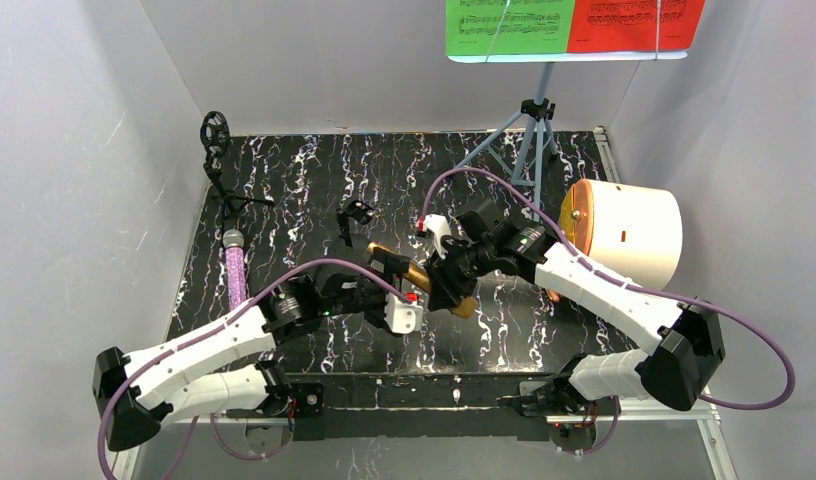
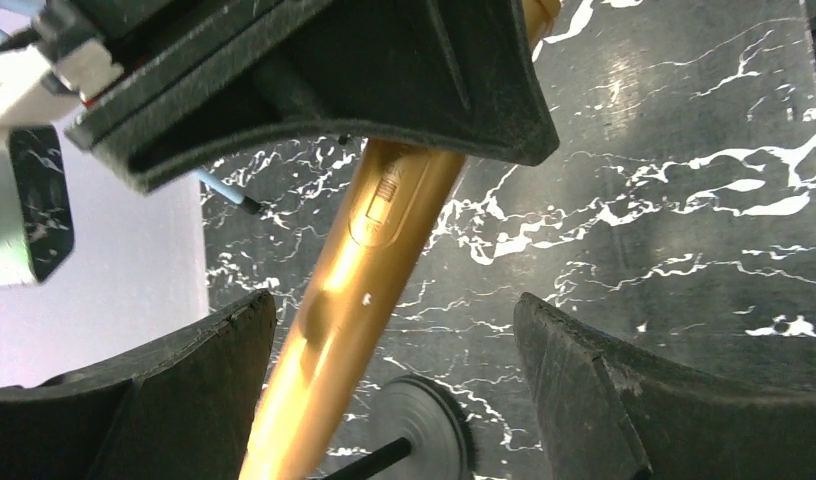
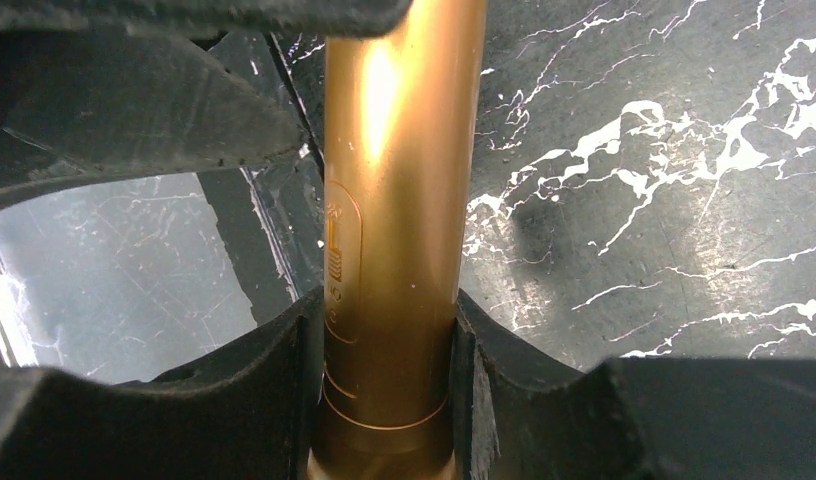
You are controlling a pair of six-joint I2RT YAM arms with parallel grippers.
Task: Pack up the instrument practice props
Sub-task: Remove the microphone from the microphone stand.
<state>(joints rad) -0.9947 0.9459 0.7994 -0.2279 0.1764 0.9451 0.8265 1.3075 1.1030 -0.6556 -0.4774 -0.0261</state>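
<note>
Right end effector (image 3: pixel 389 360) clamps the gold microphone (image 3: pixel 394 200) over the tabletop (image 1: pixel 314 180), left end effector (image 2: pixel 384 340) spread apart around its handle; on that one grip it could pivot and slip out!

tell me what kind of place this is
Probably a robot test cell: plain white walls box in a black marbled tabletop, left arm and right arm bolted at its edge.
</note>
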